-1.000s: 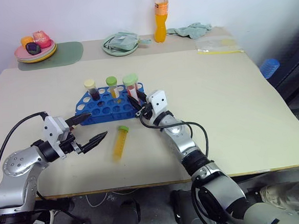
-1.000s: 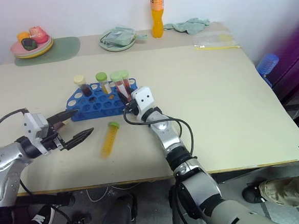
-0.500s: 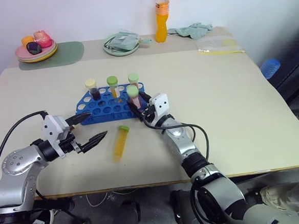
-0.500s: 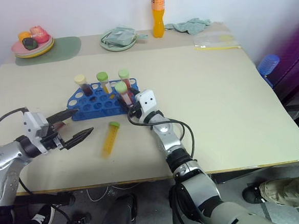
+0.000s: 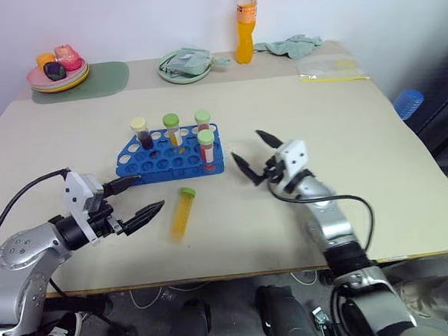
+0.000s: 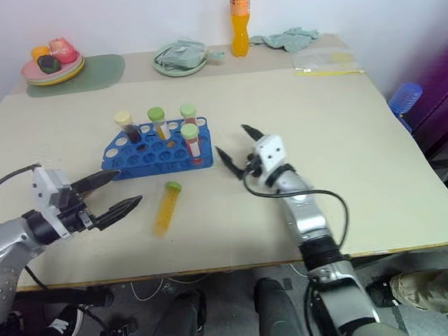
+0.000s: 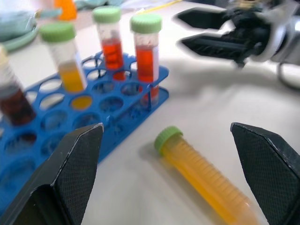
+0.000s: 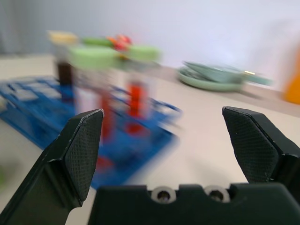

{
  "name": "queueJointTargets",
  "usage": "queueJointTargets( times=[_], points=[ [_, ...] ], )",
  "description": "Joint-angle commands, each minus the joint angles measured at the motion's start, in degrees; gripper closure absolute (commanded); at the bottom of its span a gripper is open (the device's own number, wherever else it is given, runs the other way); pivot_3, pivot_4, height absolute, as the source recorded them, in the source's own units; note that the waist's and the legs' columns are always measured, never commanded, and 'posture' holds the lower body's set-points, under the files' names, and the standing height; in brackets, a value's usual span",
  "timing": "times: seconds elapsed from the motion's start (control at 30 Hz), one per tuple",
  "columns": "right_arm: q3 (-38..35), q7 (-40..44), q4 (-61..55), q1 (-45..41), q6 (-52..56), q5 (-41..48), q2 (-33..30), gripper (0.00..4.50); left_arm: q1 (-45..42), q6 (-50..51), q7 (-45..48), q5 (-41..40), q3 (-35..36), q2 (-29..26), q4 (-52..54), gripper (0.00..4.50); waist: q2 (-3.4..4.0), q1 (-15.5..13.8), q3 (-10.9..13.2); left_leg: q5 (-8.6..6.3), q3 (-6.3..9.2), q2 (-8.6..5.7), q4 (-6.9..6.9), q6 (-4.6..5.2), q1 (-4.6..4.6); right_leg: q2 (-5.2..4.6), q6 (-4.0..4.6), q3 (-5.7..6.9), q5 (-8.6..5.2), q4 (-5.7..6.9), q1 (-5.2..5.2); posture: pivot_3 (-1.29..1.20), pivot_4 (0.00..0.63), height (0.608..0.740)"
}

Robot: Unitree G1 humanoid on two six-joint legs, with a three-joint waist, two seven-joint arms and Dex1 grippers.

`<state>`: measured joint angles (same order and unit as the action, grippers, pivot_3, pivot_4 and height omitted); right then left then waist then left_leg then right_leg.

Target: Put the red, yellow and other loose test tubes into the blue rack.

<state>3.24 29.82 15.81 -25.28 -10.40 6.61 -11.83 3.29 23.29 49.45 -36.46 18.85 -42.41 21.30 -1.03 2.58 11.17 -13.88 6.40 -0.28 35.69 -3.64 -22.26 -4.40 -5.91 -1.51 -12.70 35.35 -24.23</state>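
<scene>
The right gripper (image 5: 250,157) hung with its fingers spread wide and empty, just beside the right end of the blue rack (image 5: 169,155) on the beige table (image 5: 346,159). Four capped tubes stood upright in the rack: a dark maroon tube (image 5: 139,133), a yellow tube (image 5: 172,128) and two red tubes (image 5: 206,148). One loose yellow-orange tube (image 5: 180,214) lay on its side in front of the rack. Near it, the left gripper (image 5: 138,201) was also spread wide, empty.
</scene>
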Motion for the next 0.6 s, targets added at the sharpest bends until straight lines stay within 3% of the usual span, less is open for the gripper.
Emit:
queueJointTargets(
  times=[0.03,0.1,0.2,0.3,0.4,0.6],
  points=[
    [-0.39,-0.02,-5.01,0.05,1.85,1.09,-0.23,0.02,0.21,1.10,-0.41,-1.37,2.44,-1.11,2.23,0.00,0.00,0.40,0.00,0.00,-0.01,0.01,-0.03,0.00,0.05,0.02,0.01,-0.01,0.00,0.00,0.00,0.00,0.150,0.740],
    [-0.40,-0.04,-5.55,0.19,2.45,1.13,-0.29,0.02,0.22,1.39,-0.47,-1.46,2.54,-1.11,2.37,0.00,0.01,0.56,0.00,0.00,-0.01,0.04,-0.05,0.00,0.08,0.07,0.07,-0.01,-0.03,0.05,0.00,0.00,0.150,0.740],
    [-2.15,18.28,-25.07,4.61,18.10,19.18,-12.97,0.02,0.05,17.12,-10.08,-4.69,0.33,-3.14,7.88,0.00,0.13,-0.59,0.10,0.00,0.04,0.04,-0.01,0.00,-0.05,0.04,0.05,-0.01,-0.04,-0.01,-0.01,0.00,0.150,0.740],
    [-2.58,24.92,-31.91,4.77,25.79,26.94,-19.93,0.02,-2.22,25.50,-15.48,-7.33,-0.92,-3.83,11.78,0.00,0.09,-0.72,0.09,-0.01,0.05,-0.22,0.13,0.01,-0.11,-0.28,-0.16,-0.02,-0.14,-0.05,0.12,0.00,0.150,0.740],
    [-2.29,28.19,-32.26,2.98,27.50,28.12,-22.27,0.02,-5.54,30.93,-18.13,-8.53,-1.88,-4.98,13.67,0.00,-0.17,-0.37,0.00,-0.03,0.08,-0.10,0.23,0.02,0.05,-0.15,-0.30,0.06,-0.25,-0.03,0.31,0.00,0.150,0.740],
    [-0.90,34.13,-32.35,3.65,26.49,26.69,-24.08,0.02,-12.46,46.24,-27.09,-14.68,-5.22,-2.12,14.35,0.00,-0.09,-0.24,0.05,-0.03,0.08,-0.10,0.21,0.02,0.22,-0.14,-0.28,0.07,-0.25,-0.07,0.47,0.00,0.150,0.740]
  ],
)
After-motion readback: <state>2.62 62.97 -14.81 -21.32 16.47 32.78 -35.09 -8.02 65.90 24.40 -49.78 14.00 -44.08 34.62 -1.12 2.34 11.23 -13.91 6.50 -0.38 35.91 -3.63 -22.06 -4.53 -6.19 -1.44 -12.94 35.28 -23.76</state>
